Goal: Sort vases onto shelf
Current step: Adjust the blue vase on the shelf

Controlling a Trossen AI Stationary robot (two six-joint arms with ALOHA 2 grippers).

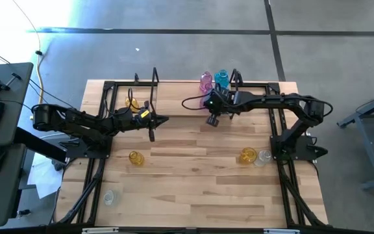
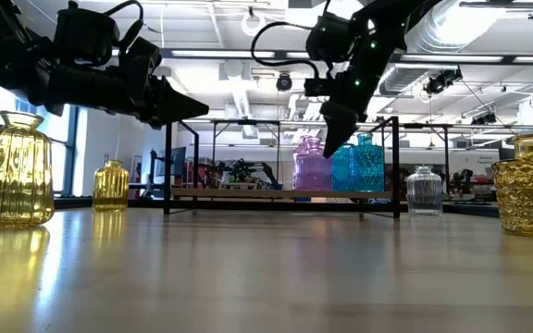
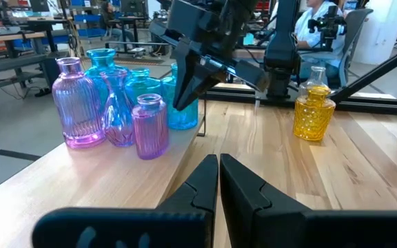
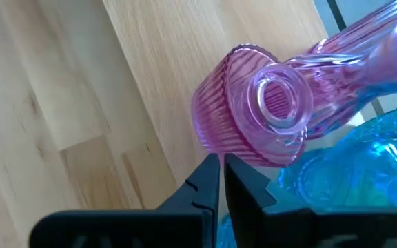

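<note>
Pink and blue vases (image 2: 340, 165) stand grouped on the shelf (image 2: 248, 193); yellow vases (image 1: 136, 157) and clear ones (image 1: 263, 158) remain on the table (image 1: 193, 188), both grippers (image 1: 211, 120) clenched empty.

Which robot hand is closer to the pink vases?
The right gripper. It hangs shut just in front of the pink vases on the shelf. The left gripper, shut too, is farther off, near the table's middle.
</note>
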